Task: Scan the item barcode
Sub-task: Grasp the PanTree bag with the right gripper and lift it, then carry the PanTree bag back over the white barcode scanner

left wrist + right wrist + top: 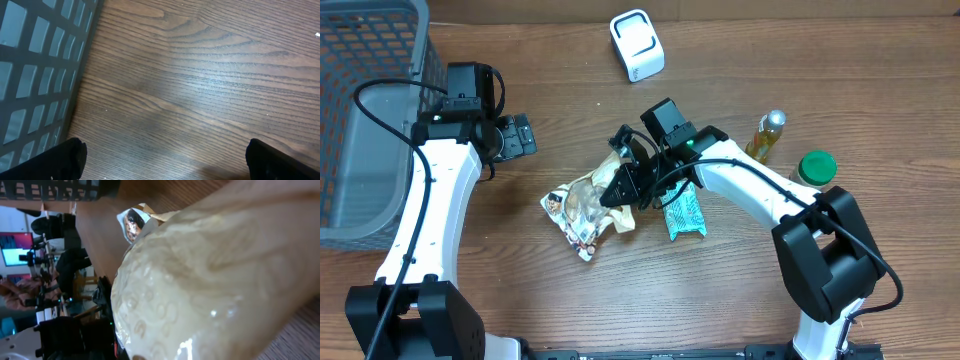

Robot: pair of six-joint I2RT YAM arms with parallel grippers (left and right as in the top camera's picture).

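Observation:
The item, a crinkled cream snack bag [582, 207] with printed pictures, is held above the table's middle. My right gripper [621, 186] is shut on its right edge. In the right wrist view the bag [210, 275] fills nearly the whole picture and hides the fingers. No barcode shows in any view. A white scanner [637, 44] stands at the back centre. My left gripper [517, 135] hovers open near the basket, far from the bag. In its wrist view the left gripper [165, 162] holds nothing, with bare wood between its fingertips [65, 160].
A grey mesh basket [360, 120] fills the left edge, its wall [35, 75] close beside the left gripper. A green packet [685, 213] lies just right of the bag. A yellow bottle [767, 135] and a green-lidded jar [813, 168] stand at the right.

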